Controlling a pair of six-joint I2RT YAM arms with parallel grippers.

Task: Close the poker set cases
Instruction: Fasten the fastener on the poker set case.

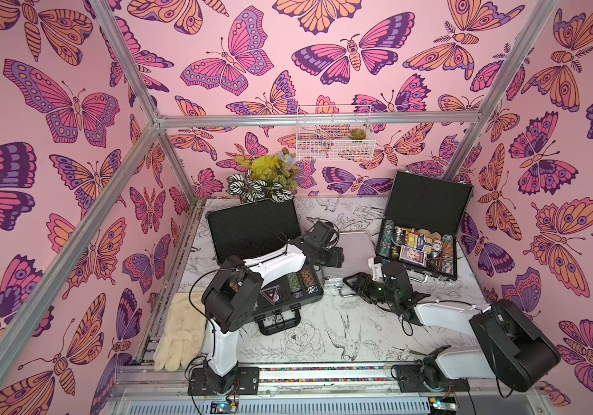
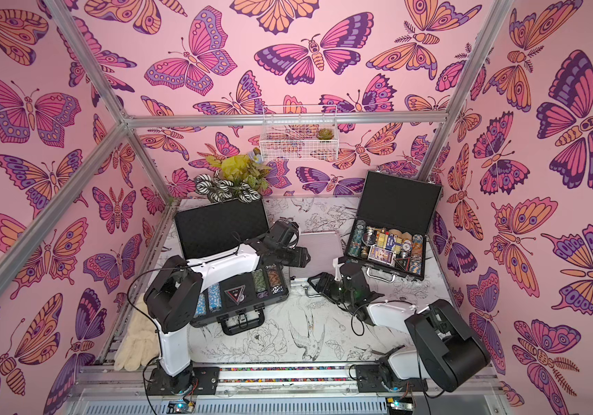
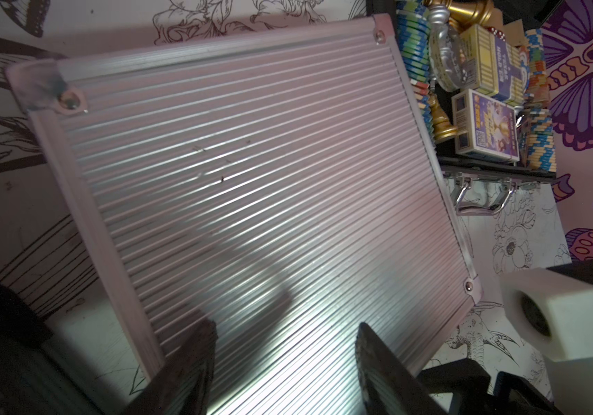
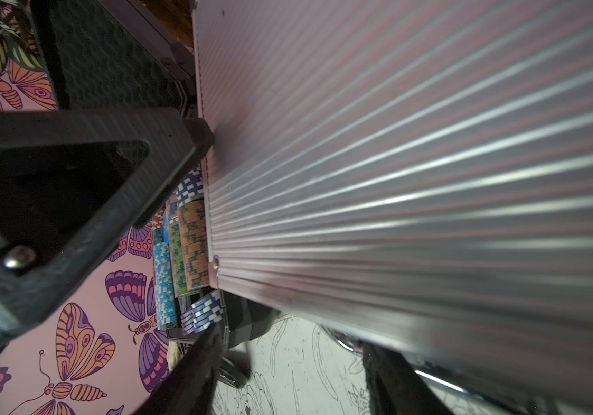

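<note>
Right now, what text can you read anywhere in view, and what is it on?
"TEXAS HOLD EM", sideways and only just legible: yellow card box.
White card box: printed, but too blurred to read.
Triangle badge: too small to read.
No other text seen.

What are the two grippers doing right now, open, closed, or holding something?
Left gripper: open above the silver case, holding nothing.
Right gripper: open by the same case, holding nothing.
</note>
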